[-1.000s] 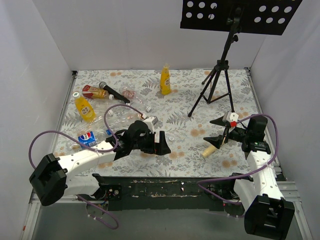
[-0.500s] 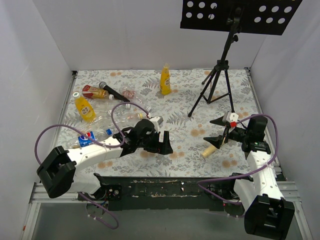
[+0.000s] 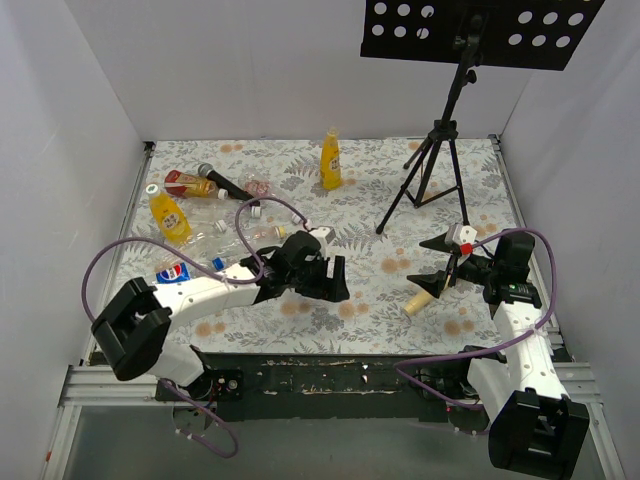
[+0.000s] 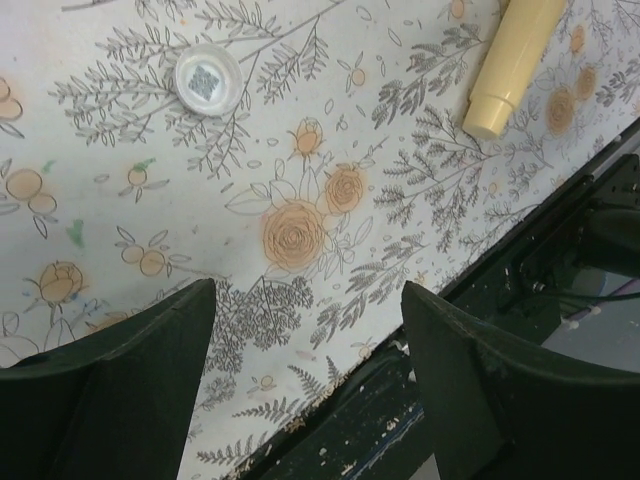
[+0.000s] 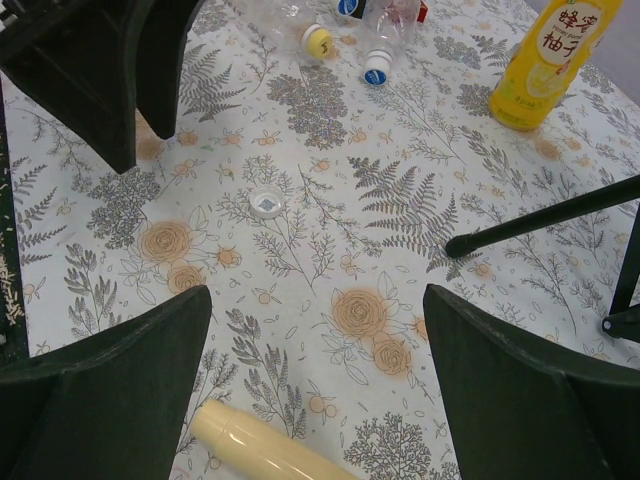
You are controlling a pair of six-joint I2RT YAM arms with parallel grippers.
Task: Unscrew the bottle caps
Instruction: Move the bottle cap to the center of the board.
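A loose white bottle cap (image 4: 208, 80) lies open side up on the floral cloth ahead of my left gripper (image 4: 308, 300), which hovers open and empty over the table's near edge. The same cap (image 5: 266, 203) shows in the right wrist view, well ahead of my open, empty right gripper (image 5: 318, 300). Clear bottles lie beyond it, one with a yellow cap (image 5: 318, 40), one with a white cap (image 5: 376, 62). An orange-yellow bottle (image 3: 330, 160) stands upright at the back. Another orange bottle (image 3: 168, 215) stands and a red-labelled bottle (image 3: 188, 185) lies at the left. From above, the left gripper (image 3: 335, 280) is near table centre, the right gripper (image 3: 432, 262) at the right.
A tan cone-shaped stick (image 3: 420, 298) lies just under my right gripper. A black tripod stand (image 3: 430, 175) rises at the back right, with one leg (image 5: 540, 220) crossing the right wrist view. A black microphone (image 3: 225, 183) lies by the red-labelled bottle. White walls enclose the table.
My left arm has reached rightward toward the middle of the table, and its jaws have narrowed somewhat. The right arm has stayed still.
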